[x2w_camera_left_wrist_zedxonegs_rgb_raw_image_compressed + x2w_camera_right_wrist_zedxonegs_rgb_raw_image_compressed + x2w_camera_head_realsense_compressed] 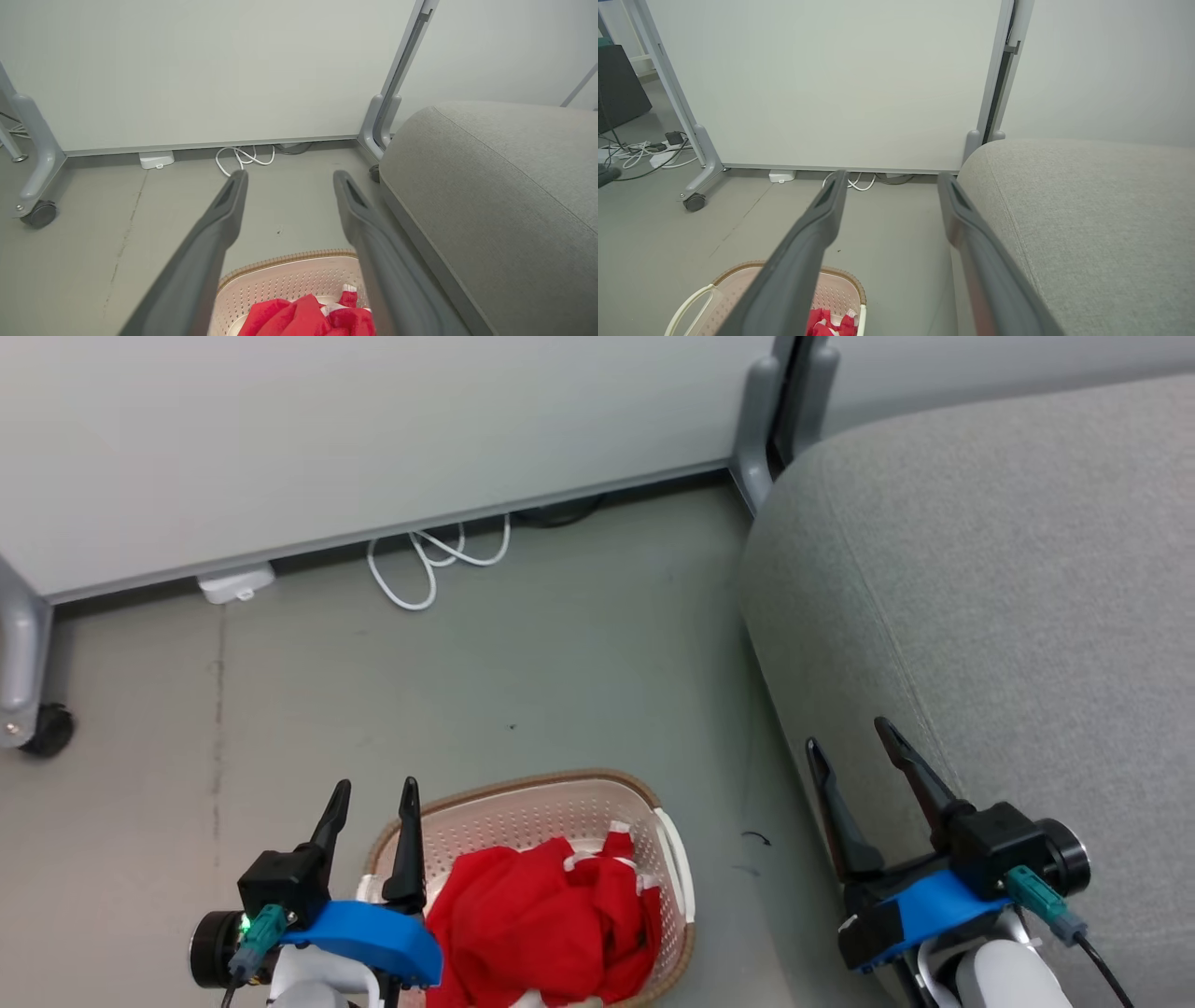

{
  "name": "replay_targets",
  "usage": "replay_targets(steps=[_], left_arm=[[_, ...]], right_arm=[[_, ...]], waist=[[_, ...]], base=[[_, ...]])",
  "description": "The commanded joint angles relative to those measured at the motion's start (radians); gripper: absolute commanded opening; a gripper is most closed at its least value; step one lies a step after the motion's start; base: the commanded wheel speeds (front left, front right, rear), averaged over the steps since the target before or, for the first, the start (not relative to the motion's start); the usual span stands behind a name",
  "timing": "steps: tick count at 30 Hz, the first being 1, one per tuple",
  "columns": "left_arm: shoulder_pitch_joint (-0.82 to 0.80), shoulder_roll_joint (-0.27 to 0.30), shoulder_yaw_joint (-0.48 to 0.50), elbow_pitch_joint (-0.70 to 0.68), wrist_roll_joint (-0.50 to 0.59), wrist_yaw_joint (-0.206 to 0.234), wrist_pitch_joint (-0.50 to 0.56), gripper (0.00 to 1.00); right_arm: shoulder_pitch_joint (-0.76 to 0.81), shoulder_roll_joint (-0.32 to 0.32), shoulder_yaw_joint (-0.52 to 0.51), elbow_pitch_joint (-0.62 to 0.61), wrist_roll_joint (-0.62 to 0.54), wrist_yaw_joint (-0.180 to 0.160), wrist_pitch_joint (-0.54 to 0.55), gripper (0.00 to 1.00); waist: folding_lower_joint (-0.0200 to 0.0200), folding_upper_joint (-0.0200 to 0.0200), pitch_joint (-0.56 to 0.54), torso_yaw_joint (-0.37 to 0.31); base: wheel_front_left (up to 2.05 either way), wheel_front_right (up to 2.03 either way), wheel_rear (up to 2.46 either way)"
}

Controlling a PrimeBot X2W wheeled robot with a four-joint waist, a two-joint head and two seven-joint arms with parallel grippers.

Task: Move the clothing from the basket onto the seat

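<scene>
Far to the left of the left claw point(375, 787), a black caster wheel point(47, 730) sat under a grey metal leg. A small white box point(235, 584) lay on the floor point(513, 663) at the foot of the pale panel point(327, 429), ahead of that claw and slightly to its left.

The left claw was released, its two dark fingers spread apart and gripping nothing. In the left wrist view they framed bare floor, with the basket point(285, 259) below the tips of the left claw point(289, 175).

In the head view the basket point(523, 782) stood on the floor just right of the left claw, whose right finger crossed the basket's left rim. Whether they touched could not be told. The cream basket had perforated walls, a brown woven band around the top and a white handle point(677, 859) on its far side from the claw. The red clothes point(532, 924) with white trim lay heaped inside it, between the two claws and nearer the left one.

A looped white cable point(425, 560) lay by the panel, ahead of the gap between the claws.

The right claw point(848, 735) was also released, fingers parted and empty, over the rounded front edge of the grey sofa point(1008, 597). The sofa spread ahead and to the right of it.
</scene>
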Motion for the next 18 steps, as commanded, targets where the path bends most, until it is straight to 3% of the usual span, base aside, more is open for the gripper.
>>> replay_targets(steps=[1, 9, 18], left_arm=[[-0.027, 0.011, -0.001, 0.018, 0.007, -0.002, -0.002, 1.00], [-0.141, 0.043, -0.030, 0.206, 0.017, -0.018, 0.032, 1.00], [-0.291, 0.079, -0.130, 0.419, 0.066, -0.044, 0.085, 1.00]], right_arm=[[-0.022, -0.003, 0.009, -0.009, 0.005, 0.000, -0.008, 1.00], [-0.081, -0.003, 0.038, -0.038, 0.037, 0.000, -0.031, 1.00], [-0.130, -0.002, 0.051, -0.056, 0.072, 0.000, -0.041, 1.00]], waist=[[0.0000, 0.0000, 0.076, -0.070], [0.0000, 0.0000, 0.229, -0.170], [0.0000, 0.0000, 0.373, -0.214]], base=[[0.00, 0.00, 0.00], [0.00, 0.00, 0.00], [0.00, 0.00, 0.00]])
